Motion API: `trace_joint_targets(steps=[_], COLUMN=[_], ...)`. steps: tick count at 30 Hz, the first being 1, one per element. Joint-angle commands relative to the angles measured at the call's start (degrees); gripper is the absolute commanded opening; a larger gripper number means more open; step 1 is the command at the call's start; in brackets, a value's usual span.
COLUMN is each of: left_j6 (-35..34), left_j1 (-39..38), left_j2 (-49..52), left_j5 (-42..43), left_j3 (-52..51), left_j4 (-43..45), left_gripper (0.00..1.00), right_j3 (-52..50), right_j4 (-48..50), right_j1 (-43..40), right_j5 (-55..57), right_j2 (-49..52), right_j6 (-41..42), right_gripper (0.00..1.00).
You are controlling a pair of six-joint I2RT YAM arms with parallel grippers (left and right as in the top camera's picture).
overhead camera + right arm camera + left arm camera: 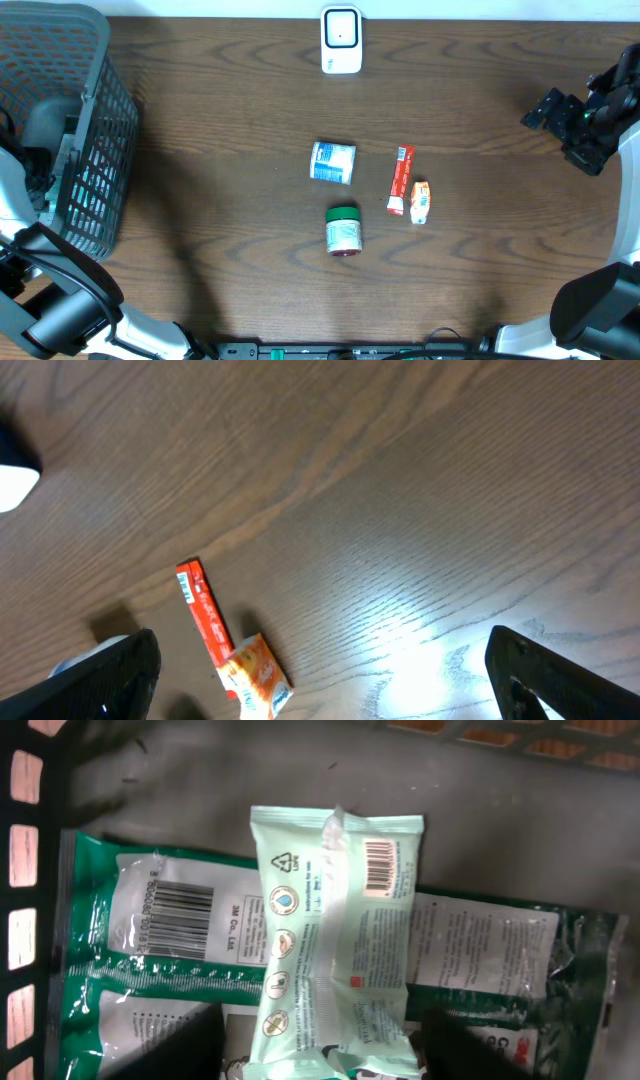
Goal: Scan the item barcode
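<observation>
1. Left wrist view: I see the pale green packet in the centre of the frame, on the floor of the basket. It lies seam side up across a larger green package.
2. The packet's long axis runs from top to bottom of the frame, leaning slightly. Its barcode sits near the upper right end.
3. The green package's long axis runs left to right, crossing under the packet.
4. The left gripper stands with its jaws apart at the bottom edge. The packet's lower end lies between the fingers, and I see no clamp on it.
5. Right wrist view: the right gripper is spread wide over the bare table, holding nothing.
6. Overhead view: the white scanner unit stands at top centre, and the basket fills the upper left.
</observation>
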Motion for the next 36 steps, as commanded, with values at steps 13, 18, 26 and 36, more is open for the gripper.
trace_joint_targets(steps=[13,18,26,36], left_j6=[8.98,8.98,9.22,9.84], left_j1=[-0.04,-0.04,-0.04,-0.04], left_j2=[10.19,14.99,15.37,3.45], left_j5=[-0.70,-0.66,2.05,2.36], left_j3=[-1.62,-1.62,-1.33,-0.85], left_j4=[5.27,6.56,6.14,7.85], left_gripper=[0.86,0.88,0.71,0.22], right_j3=[1.18,1.18,1.18,1.18], right_j4=[-0.20,-0.20,-0.20,-0.20], right_j1=[-0.09,-0.09,-0.09,-0.09], right_j5=[-0.07,-0.07,-0.04,-0.07], right_j2=[-1.09,-1.09,-1.09,-1.09], right_j6=[0.55,0.55,0.55,0.55], right_gripper=[0.99,0.99,0.99,0.99])
